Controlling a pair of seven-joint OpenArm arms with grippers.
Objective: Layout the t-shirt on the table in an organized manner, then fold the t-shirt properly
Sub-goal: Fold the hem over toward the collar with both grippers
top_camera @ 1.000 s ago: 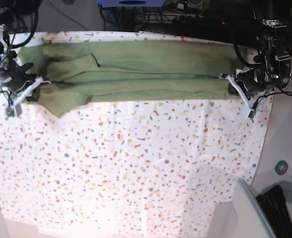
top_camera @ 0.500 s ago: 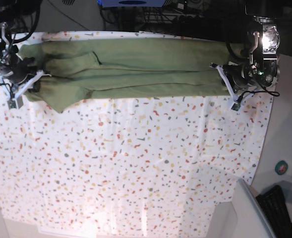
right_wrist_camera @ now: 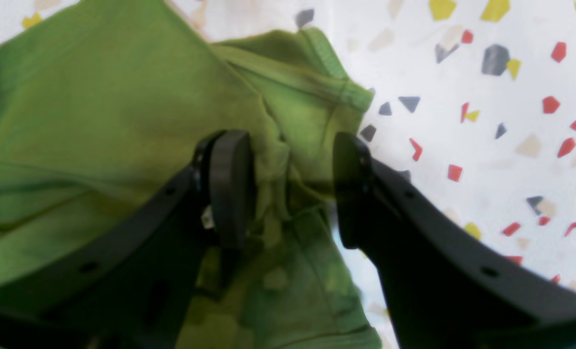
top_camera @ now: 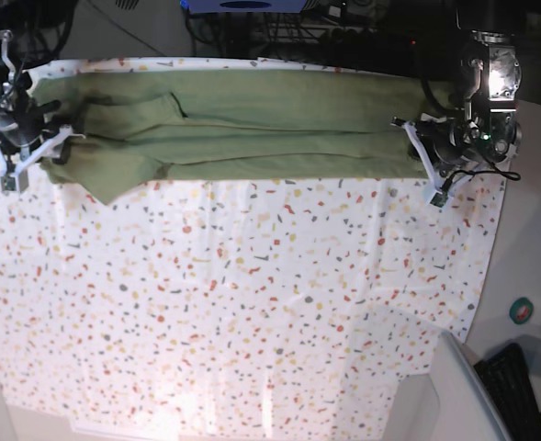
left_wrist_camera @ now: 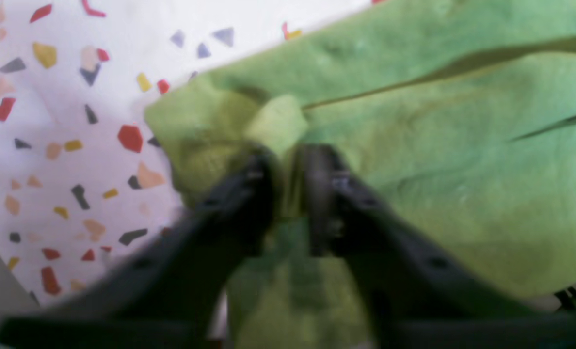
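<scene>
The olive-green t-shirt [top_camera: 252, 129] lies as a long folded band along the table's [top_camera: 252, 303] far edge. My left gripper [top_camera: 421, 152] rests on its right end. In the left wrist view the left gripper [left_wrist_camera: 288, 155] is open only slightly, and a small fold of the t-shirt [left_wrist_camera: 438, 145] stands between its fingers. My right gripper [top_camera: 51, 147] is at the band's left end. The right wrist view shows it [right_wrist_camera: 293, 160] open wide, straddling a bunched hem of the t-shirt [right_wrist_camera: 99, 97] that neither pad presses.
A grey bin [top_camera: 454, 395] and a black keyboard [top_camera: 513, 390] sit beyond the near right corner, with a green tape roll [top_camera: 522, 310] on the grey surface to the right. Dark cables and gear crowd the space behind the far edge.
Both grippers moved only a little, leaving the band's width and shape nearly the same. Both jaws, shut on cloth before, have now parted, the right one wider.
</scene>
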